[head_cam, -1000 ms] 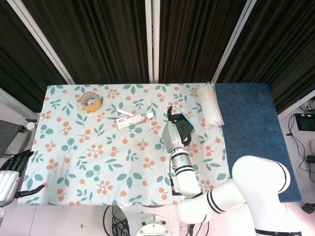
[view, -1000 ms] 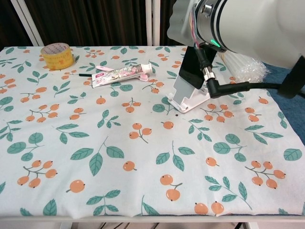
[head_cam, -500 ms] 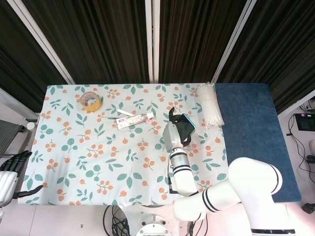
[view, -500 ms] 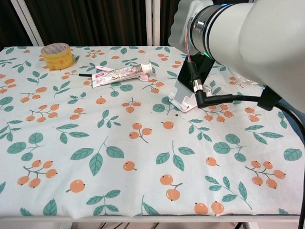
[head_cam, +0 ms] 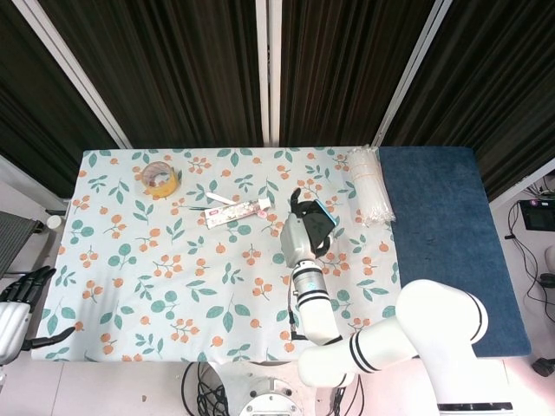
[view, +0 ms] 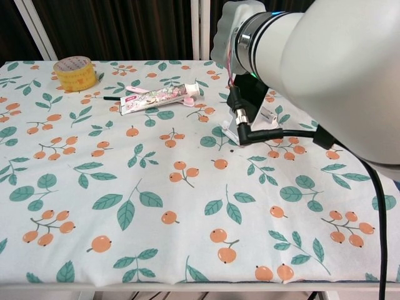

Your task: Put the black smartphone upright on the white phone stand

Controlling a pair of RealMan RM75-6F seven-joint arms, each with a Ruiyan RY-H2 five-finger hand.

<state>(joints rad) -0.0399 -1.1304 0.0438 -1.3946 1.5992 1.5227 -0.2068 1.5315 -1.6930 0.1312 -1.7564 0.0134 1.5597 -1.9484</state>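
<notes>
In the head view my right hand (head_cam: 300,234) grips the black smartphone (head_cam: 323,222), whose cyan edge shows, right of the table's middle. In the chest view my right forearm fills the upper right and hides most of the hand. Below it the dark phone (view: 249,95) stands steeply over the white phone stand (view: 230,130), of which only the front lip shows. I cannot tell whether the phone touches the stand. My left hand (head_cam: 19,303) hangs off the table's front left corner, fingers apart and holding nothing.
A yellow tape roll (head_cam: 159,178) sits at the back left. A toothpaste tube (head_cam: 236,211) lies just left of the stand. A bundle of clear wrapped sticks (head_cam: 368,186) lies along the blue mat (head_cam: 451,234). A black cable (view: 275,129) runs rightward from my wrist.
My right hand and forearm have shifted a little to the left with the phone and now cover more of the stand in the chest view. The left hand has barely moved.
</notes>
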